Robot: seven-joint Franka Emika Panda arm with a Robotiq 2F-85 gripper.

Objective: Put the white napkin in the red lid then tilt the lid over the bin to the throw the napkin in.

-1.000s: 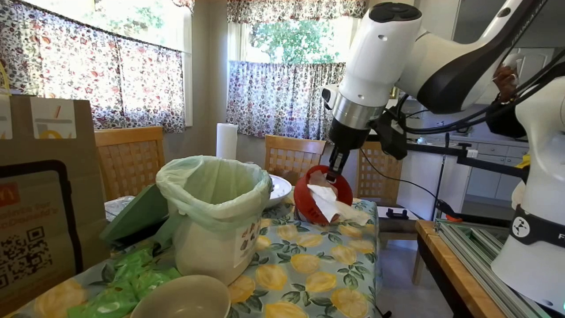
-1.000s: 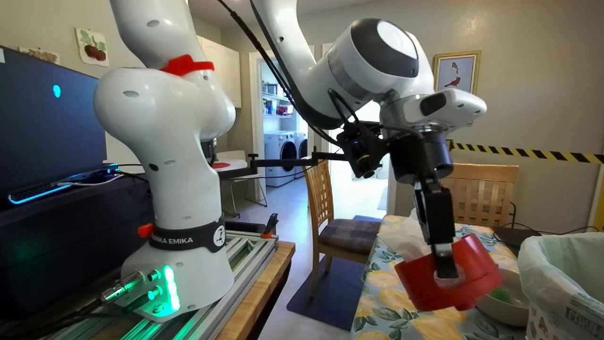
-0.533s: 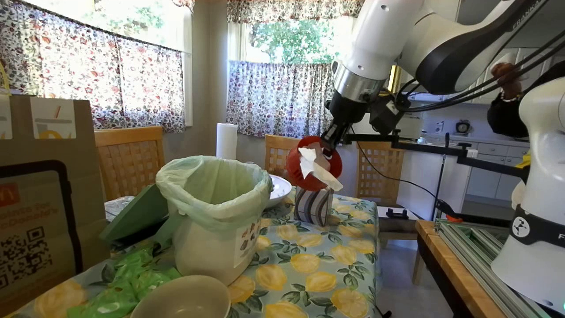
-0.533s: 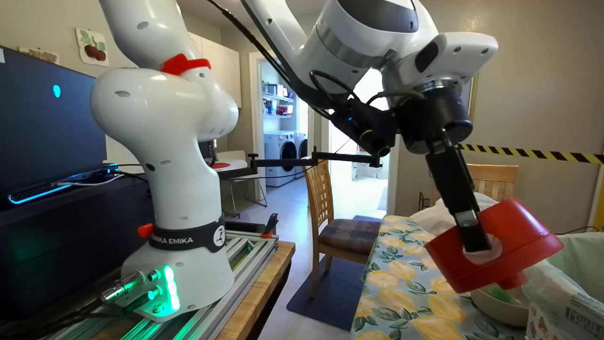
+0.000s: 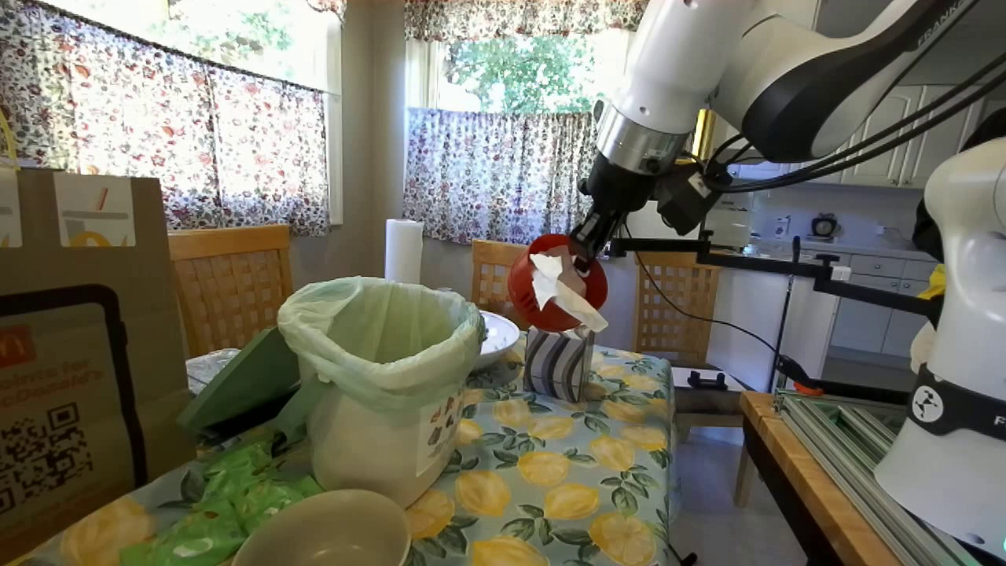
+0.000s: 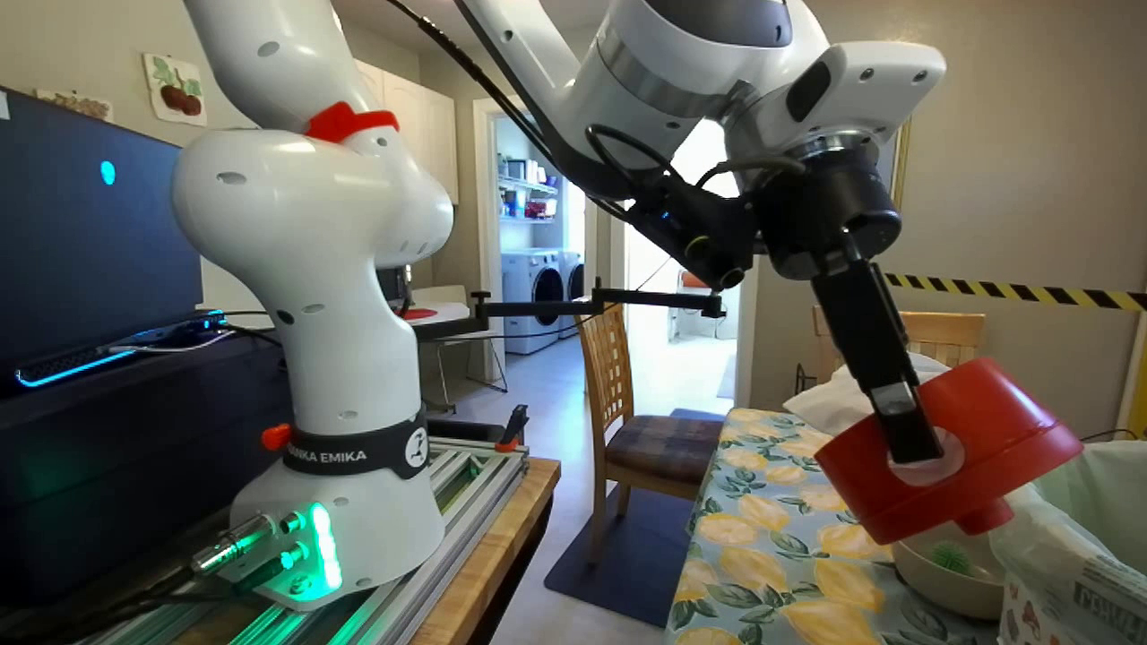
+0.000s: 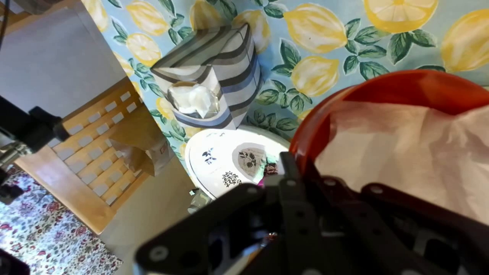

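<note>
The red lid [image 6: 999, 439] is pinched between the fingers [image 6: 912, 430]; beside them, the white napkin [image 5: 561, 292] is loaded in it. Tipping into the bin [image 5: 365, 440], apart from them, is left.

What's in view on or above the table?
Round plastic lid: one, red, above lemon-print table
Rumpled paper napkin: one, white, in lid, overhanging
Bag-lined bin: one, cream, on table
Round bowl: one, beige, beside bin
Spiky item: one, green, in bowl
Patterned bowl: one, white, near bin
Striped tissue box: one, grey, on table
Paper-towel roll: one, white, behind bin
Flat panel: one, green, beside bin
Crinkled plastic: one, green, beside bin
Paper bag: one, brown, on table
Robot arm: one, white, above table
Claw: one, black, gripping lid
</note>
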